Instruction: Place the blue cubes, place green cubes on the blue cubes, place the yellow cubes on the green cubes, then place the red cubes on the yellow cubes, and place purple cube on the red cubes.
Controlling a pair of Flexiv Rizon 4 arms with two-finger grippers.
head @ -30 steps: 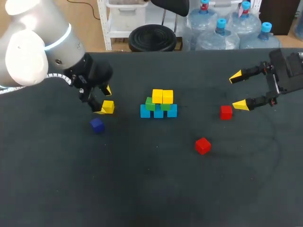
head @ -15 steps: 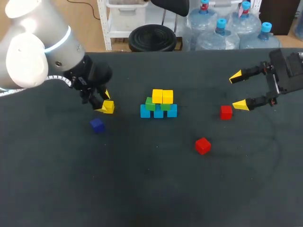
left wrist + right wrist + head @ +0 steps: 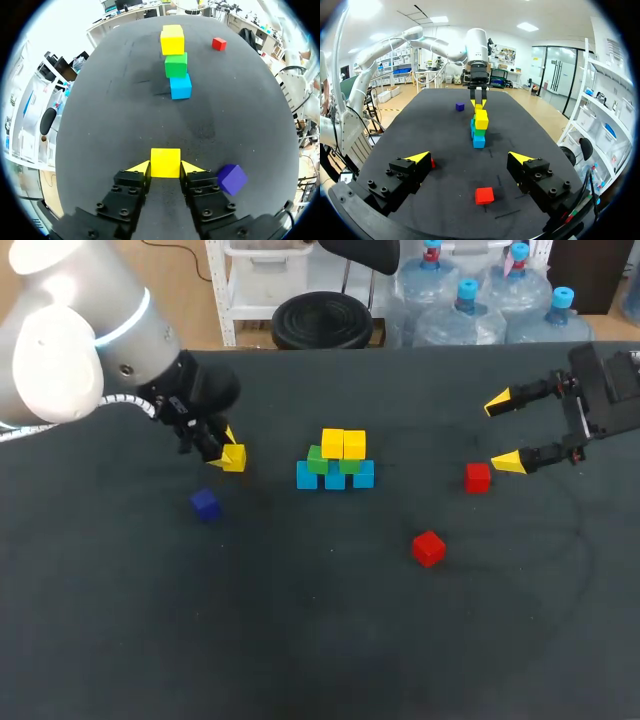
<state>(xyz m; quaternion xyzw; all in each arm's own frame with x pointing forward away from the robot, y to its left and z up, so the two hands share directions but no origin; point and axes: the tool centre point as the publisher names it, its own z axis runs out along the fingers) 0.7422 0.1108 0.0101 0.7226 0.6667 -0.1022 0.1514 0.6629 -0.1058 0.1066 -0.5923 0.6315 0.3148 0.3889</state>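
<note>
Yellow cube (image 3: 165, 162) gripped in left end effector (image 3: 165, 168) — purple cube (image 3: 232, 179) beside.

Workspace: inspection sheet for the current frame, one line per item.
Surface: dark table, flat, no spills seen.
Job's things: stack at centre, with blue cubes at the base, green cubes on them and two yellow cubes on top. Third yellow cube is in the left gripper, with the purple cube loose near it. Red cube lies by the right gripper. Second red cube lies loose, away from both the stack and the grippers.
Clutter: nothing seen.
Grippers: left gripper shut on the third yellow cube; right gripper open, empty.
Cables: nothing seen on the table.
Surroundings: nothing seen reaching over the table.
</note>
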